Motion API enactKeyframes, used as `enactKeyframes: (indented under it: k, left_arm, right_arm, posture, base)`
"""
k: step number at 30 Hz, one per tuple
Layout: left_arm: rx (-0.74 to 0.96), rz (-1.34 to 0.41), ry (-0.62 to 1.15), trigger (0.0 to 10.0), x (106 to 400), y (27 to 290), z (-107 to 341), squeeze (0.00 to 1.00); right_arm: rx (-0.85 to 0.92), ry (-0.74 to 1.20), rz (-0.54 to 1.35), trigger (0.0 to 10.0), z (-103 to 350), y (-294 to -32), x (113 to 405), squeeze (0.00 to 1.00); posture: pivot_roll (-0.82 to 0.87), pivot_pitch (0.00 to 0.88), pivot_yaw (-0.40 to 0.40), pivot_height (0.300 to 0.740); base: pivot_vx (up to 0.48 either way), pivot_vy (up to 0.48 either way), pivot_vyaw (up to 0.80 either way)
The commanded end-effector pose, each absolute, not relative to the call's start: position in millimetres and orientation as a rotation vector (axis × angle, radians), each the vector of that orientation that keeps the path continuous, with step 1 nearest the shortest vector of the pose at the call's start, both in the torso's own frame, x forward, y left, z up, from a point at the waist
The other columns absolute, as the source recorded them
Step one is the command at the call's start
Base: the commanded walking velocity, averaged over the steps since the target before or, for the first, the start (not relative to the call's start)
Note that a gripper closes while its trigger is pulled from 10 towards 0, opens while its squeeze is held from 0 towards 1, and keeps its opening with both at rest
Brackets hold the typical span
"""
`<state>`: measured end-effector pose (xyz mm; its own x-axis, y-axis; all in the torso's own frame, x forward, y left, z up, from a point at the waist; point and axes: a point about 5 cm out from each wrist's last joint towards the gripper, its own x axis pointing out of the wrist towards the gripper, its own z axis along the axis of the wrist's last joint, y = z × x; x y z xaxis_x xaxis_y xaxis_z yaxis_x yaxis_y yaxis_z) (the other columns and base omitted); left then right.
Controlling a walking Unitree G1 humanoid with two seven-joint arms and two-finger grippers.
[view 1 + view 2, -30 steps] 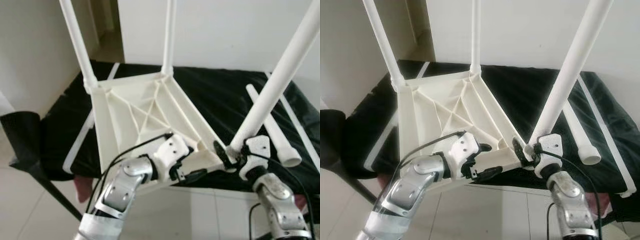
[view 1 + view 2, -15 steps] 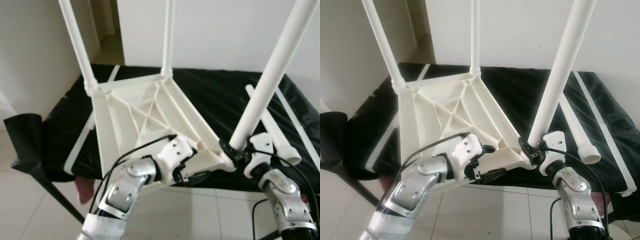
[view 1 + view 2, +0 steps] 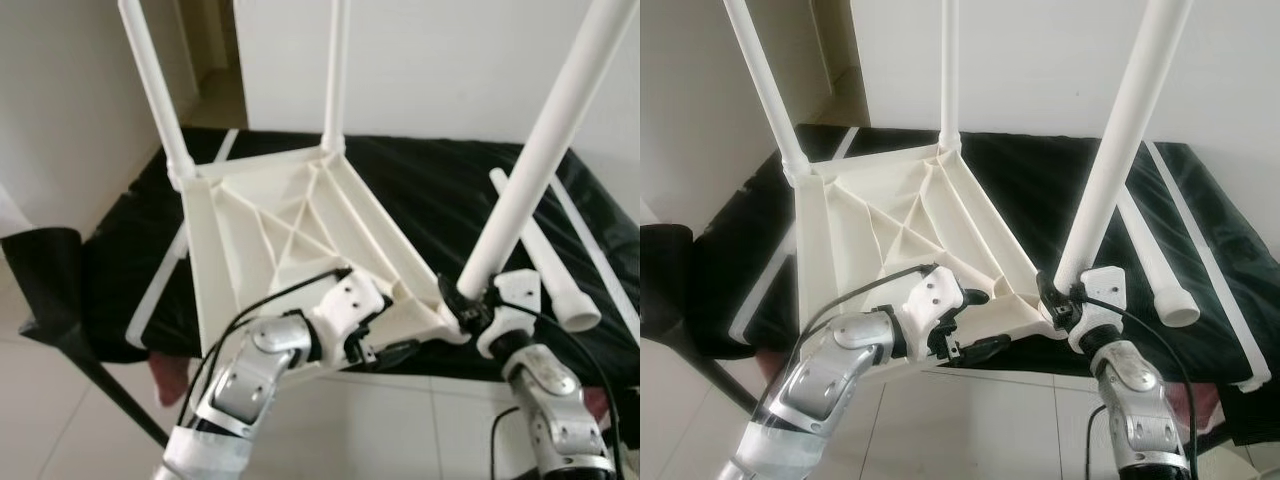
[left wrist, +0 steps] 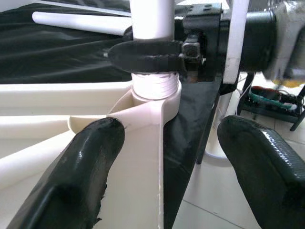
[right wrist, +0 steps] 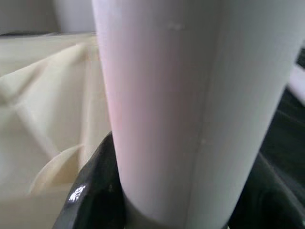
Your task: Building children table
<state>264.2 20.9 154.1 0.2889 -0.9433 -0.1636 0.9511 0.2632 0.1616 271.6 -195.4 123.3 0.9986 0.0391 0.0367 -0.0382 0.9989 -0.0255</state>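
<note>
White plastic makes up the small upside-down table top [image 3: 290, 235], which lies tilted on a black sheet [image 3: 440, 200] spread over a low bed. You can see the ribs crossing on its underside. Two thin white legs [image 3: 160, 95] stand up from its far corners, and a thick white tube leg [image 3: 535, 165] stands in the near corner on the robot's right.

The right gripper [image 3: 462, 302] is at the bottom of that thick leg, just above the corner socket. Its black fingers [image 4: 152, 55] are wrapped tight around the leg. From the right wrist camera the white tube is very close, with a black finger [image 5: 97, 191] pressed against its side.

The left gripper [image 3: 975, 322] is at the near edge of the table top, close to the same corner. Its two black fingers [image 4: 71, 176] are spread apart, with the white edge of the table between them. One finger seems to touch the plastic; the other hangs over the floor.

Another loose white tube leg [image 3: 545, 255] lies flat on the black sheet, to the right. A black chair [image 3: 45, 280] stands on the pale tile floor [image 3: 980, 420] at the left.
</note>
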Motion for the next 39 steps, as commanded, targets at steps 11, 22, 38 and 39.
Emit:
enactKeyframes:
  k: [11, 22, 38, 39]
  left_arm:
    - [0.247, -1.15, 0.037, 10.0, 268, 26, 153, 0.0]
    - [0.246, -1.141, 0.032, 10.0, 272, 27, 155, 0.0]
    - [0.238, -1.137, 0.029, 10.0, 271, 25, 156, 0.0]
    - [0.238, -1.135, 0.03, 10.0, 271, 26, 156, 0.0]
  right_arm:
    - [0.108, 0.01, -0.353, 10.0, 108, -168, 260, 0.0]
    - [0.04, -0.024, -0.33, 10.0, 116, -174, 257, 0.0]
    - [0.024, -0.101, -0.176, 10.0, 129, -189, 263, 1.0]
    - [0.02, -0.101, -0.149, 10.0, 129, -192, 263, 1.0]
  posture:
    - [-0.01, 0.039, -0.004, 0.74]
    - [-0.01, 0.036, -0.004, 0.74]
    - [-0.01, 0.03, -0.009, 0.74]
    - [-0.01, 0.03, -0.009, 0.74]
  base:
    - [0.0, 0.0, 0.0]
    - [0.0, 0.0, 0.0]
    - [0.0, 0.0, 0.0]
    - [0.0, 0.0, 0.0]
